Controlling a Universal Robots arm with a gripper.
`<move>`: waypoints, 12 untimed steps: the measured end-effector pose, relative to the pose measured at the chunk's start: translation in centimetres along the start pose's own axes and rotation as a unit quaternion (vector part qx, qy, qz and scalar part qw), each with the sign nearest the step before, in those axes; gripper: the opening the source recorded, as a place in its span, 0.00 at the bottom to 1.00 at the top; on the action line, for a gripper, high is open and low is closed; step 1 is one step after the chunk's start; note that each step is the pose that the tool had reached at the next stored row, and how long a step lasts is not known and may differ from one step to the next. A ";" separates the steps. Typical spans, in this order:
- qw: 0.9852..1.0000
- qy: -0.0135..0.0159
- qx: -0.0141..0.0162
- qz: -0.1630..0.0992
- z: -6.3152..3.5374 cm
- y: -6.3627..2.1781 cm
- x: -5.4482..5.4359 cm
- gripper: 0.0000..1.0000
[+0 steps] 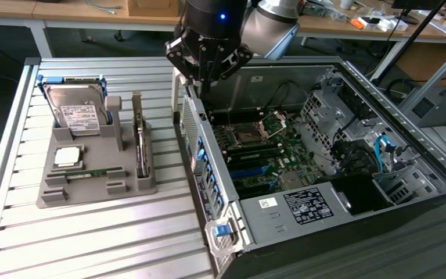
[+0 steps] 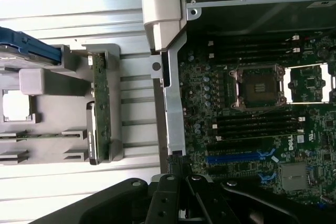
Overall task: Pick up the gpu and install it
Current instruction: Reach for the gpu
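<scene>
The gpu (image 1: 139, 138) stands on its long edge in a slot at the side of the grey holder (image 1: 91, 189) nearest the computer case. From the wrist view it appears as a thin green strip (image 2: 101, 103). My gripper (image 1: 202, 87) hangs above the case's rear wall, to the exterior view's right of the gpu and well above it. Its black fingers (image 2: 173, 182) are pressed together with nothing between them, over the case's edge (image 2: 173, 114). The gripper (image 2: 179, 167) is apart from the gpu.
The open computer case (image 1: 409, 168) lies on its side with the motherboard (image 1: 269, 157) and blue expansion slots (image 2: 236, 157) exposed. The holder also carries a silver hard drive (image 1: 79, 113), a processor chip (image 1: 68, 156) and a RAM stick (image 1: 91, 172). Slatted metal table (image 1: 91, 244) all around.
</scene>
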State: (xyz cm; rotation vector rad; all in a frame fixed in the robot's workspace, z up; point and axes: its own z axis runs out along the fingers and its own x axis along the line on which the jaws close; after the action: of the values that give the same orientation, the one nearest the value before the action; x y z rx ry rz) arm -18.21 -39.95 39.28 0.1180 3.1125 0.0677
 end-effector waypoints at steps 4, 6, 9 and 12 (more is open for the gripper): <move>1.000 0.000 0.000 0.000 0.00 -0.02 0.2 0.11; 1.000 0.000 0.000 0.000 -0.01 -0.03 0.2 0.11; 1.000 0.000 0.000 0.000 -0.01 -0.04 0.3 0.11; 1.000 0.000 0.000 0.000 -0.01 -0.05 0.4 0.11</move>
State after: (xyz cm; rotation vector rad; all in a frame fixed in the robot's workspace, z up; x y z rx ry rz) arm -18.59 -39.97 39.28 0.1180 3.1125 0.0676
